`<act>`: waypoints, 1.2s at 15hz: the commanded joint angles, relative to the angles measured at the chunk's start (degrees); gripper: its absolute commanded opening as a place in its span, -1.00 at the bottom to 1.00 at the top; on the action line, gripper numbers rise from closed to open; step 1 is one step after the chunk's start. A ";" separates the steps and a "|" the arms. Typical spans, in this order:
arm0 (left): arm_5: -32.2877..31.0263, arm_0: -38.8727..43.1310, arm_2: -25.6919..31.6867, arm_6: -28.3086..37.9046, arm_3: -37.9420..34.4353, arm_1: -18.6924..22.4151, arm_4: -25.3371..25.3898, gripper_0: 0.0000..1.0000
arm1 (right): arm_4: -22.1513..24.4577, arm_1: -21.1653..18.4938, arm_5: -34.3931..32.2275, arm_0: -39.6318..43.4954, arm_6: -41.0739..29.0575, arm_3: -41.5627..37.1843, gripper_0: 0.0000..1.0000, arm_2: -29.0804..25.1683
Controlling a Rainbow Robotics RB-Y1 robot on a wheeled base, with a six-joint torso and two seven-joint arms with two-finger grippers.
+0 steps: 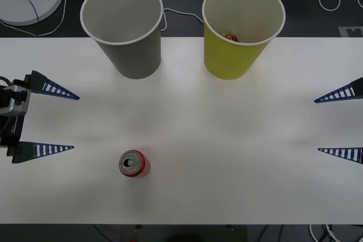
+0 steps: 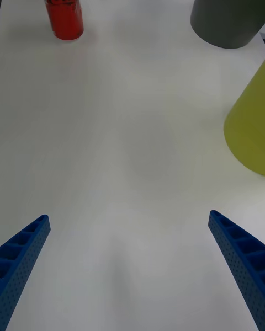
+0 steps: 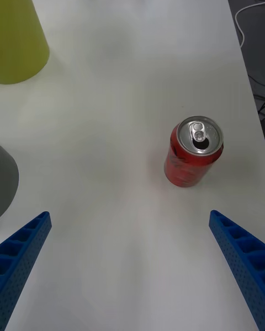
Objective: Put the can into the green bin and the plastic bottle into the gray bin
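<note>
Table (image 1: 227, 157): white, holds 2 bins and 1 can.
Can (image 1: 134, 164): red, silver top with the tab opening showing, upright on the table near its front edge, left of centre. Nothing touches it. In the left wrist view the can (image 3: 193, 152) stands ahead of the fingers, nearer 1 of them.
Gray bin (image 1: 122, 26): upright at the table's far edge, left of centre, well apart from the can.
Green bin (image 1: 243, 26): upright just beside the gray bin on its right, not touching (something small and brownish lies inside; cannot tell what).
Left gripper (image 1: 71, 122): at the table's left edge, jaws spread wide, holding nothing, fingers clear of the can.
Right gripper (image 1: 317, 126): at the table's right edge, jaws spread wide, holding nothing, well apart from the can.
</note>
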 commanded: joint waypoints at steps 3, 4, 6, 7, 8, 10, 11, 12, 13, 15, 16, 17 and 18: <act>0.00 0.00 0.00 0.00 0.00 0.00 0.00 1.00 | 0.00 0.00 0.00 0.00 0.00 0.00 1.00 0.00; 0.00 0.35 -1.05 0.00 0.44 -0.62 -0.09 1.00 | 0.00 0.00 0.00 0.00 0.00 0.00 1.00 0.00; 0.00 0.00 -1.58 -0.26 1.14 -0.53 0.44 1.00 | 0.00 0.00 0.00 0.00 0.00 0.00 1.00 0.00; 0.00 0.09 -1.58 -0.26 1.23 -0.53 0.44 1.00 | 0.00 0.00 0.00 0.00 0.00 0.00 1.00 0.00; 0.00 0.26 -1.58 -0.53 1.67 -0.53 0.53 1.00 | 0.00 0.00 0.00 0.00 0.00 0.00 1.00 0.00; 0.00 0.35 -2.46 -1.41 3.52 -0.53 1.41 1.00 | 0.00 0.00 0.00 0.00 0.00 0.00 1.00 0.00; 0.00 0.35 -2.99 -3.25 5.45 -0.53 2.29 1.00 | 0.00 0.00 0.00 0.00 0.00 0.00 1.00 0.00; 0.00 0.35 -3.69 -5.80 7.12 -0.53 2.81 1.00 | 0.00 0.00 0.00 0.00 0.00 0.00 1.00 0.00; 0.00 0.35 -4.48 -8.52 9.23 -0.53 3.43 1.00 | 0.00 0.00 0.00 0.00 0.00 0.00 1.00 0.00; 0.00 0.26 -5.80 -12.57 12.66 -0.53 4.57 1.00 | 0.00 0.00 0.00 0.00 0.00 0.00 1.00 0.00; 0.00 0.26 -6.42 -15.20 14.94 -0.53 5.27 1.00 | 0.00 0.00 0.00 0.00 0.00 0.00 1.00 0.00; 0.00 0.00 -6.94 -17.23 16.96 -0.53 5.89 1.00 | 0.00 0.00 0.00 0.00 0.00 0.00 1.00 0.00; 0.00 -0.18 -7.56 -18.98 18.72 -0.53 6.50 1.00 | 0.00 0.00 0.00 0.00 0.00 0.00 1.00 0.00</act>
